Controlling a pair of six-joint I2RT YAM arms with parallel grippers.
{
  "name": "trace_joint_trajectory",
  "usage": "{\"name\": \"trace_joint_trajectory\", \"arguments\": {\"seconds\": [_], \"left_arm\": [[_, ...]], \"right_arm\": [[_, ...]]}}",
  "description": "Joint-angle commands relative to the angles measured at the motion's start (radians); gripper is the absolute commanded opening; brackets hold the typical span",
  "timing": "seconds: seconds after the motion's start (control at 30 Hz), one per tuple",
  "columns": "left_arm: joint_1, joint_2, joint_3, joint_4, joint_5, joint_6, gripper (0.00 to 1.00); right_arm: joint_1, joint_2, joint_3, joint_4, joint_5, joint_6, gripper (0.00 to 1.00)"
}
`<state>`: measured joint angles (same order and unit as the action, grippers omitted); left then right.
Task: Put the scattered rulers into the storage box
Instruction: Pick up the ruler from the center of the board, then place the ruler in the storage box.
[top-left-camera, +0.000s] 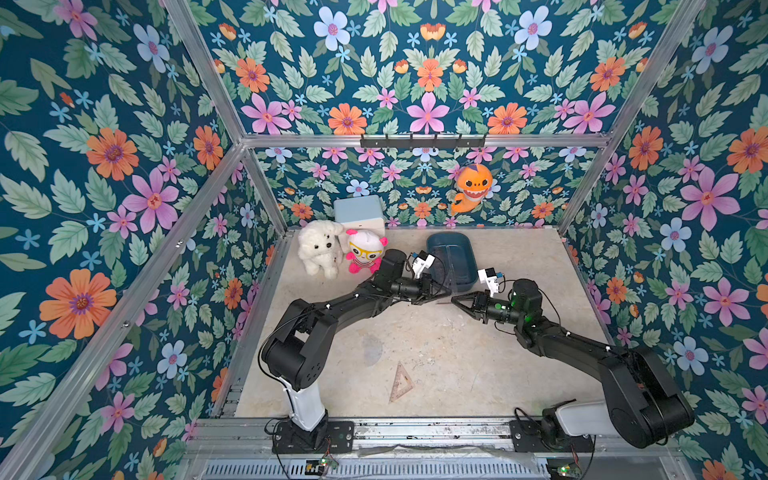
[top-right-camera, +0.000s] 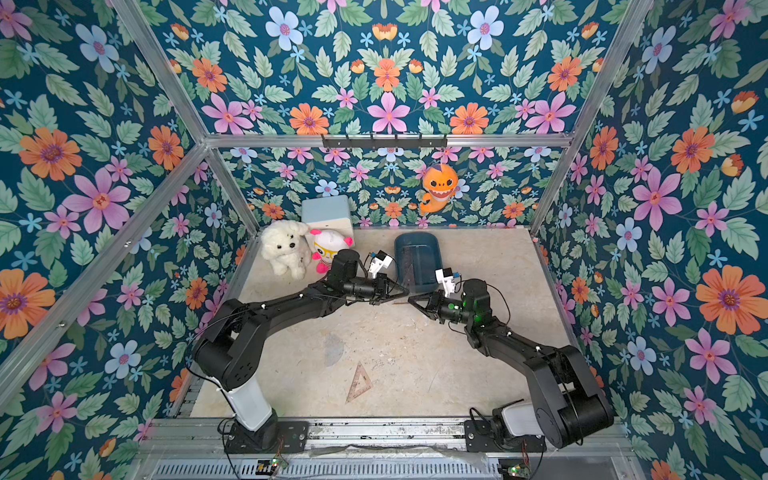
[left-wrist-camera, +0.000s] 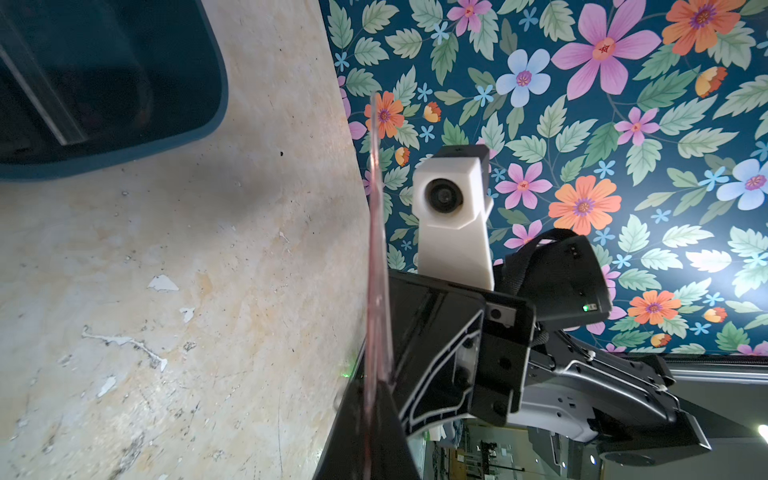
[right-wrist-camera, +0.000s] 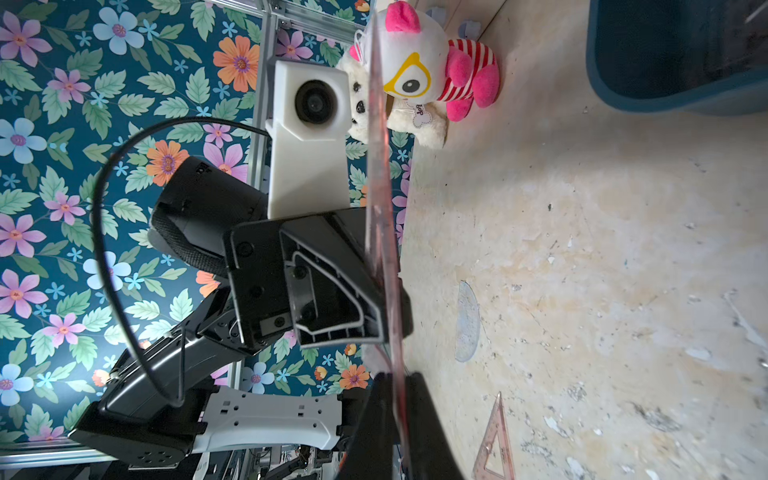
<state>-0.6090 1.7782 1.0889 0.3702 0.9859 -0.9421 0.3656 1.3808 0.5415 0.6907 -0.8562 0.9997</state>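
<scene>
Thin translucent pink ruler (left-wrist-camera: 376, 249), edge-on

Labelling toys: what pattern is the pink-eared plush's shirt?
Red and white stripes on the shirt; right wrist view.

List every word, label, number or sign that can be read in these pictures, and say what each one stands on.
"dog", as it seems, seen turned: on the white tag lying against the white plush dog.
Faint white print on the left arm's black joint: too small to read.
Scale marks on the set square and the protractor: too blurred to read.
Nothing else is legible.
</scene>
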Motion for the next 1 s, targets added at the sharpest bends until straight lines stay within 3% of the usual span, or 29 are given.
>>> {"name": "trace_joint_trajectory", "arguments": {"seconds": [0.0,0.1,0.23,0.33,0.53,0.67,0.8,0.97], "left_arm": [[-0.001,0.001,0.002,0.036,0.016,-0.001,0.0],[0.0,0.007,0.009,0.034,0.016,0.003,0.02],[0.023,0.005,0.045,-0.046,-0.004,0.065,0.41],[0.069,-0.003,0.106,-0.213,-0.056,0.175,0.56],[0.115,0.047,0.296,-0.574,-0.246,0.436,0.58],[0.115,0.106,0.372,-0.658,-0.315,0.496,0.58],[0.127,0.155,0.416,-0.694,-0.352,0.529,0.6],[0.147,0.195,0.428,-0.693,-0.354,0.532,0.59]], "right_arm": [[0.002,0.0,0.014,0.025,-0.003,-0.009,0.05],[0.002,0.002,0.038,-0.021,-0.001,-0.033,0.0],[-0.026,0.006,0.12,-0.22,-0.013,-0.147,0.0],[-0.085,0.039,0.241,-0.512,-0.02,-0.328,0.0],[-0.171,0.309,0.628,-0.995,0.002,-0.662,0.0],[-0.172,0.517,0.935,-1.261,0.083,-0.844,0.0],[-0.171,0.698,1.185,-1.416,0.157,-0.944,0.0],[-0.164,0.861,1.387,-1.484,0.158,-0.972,0.0]]}}
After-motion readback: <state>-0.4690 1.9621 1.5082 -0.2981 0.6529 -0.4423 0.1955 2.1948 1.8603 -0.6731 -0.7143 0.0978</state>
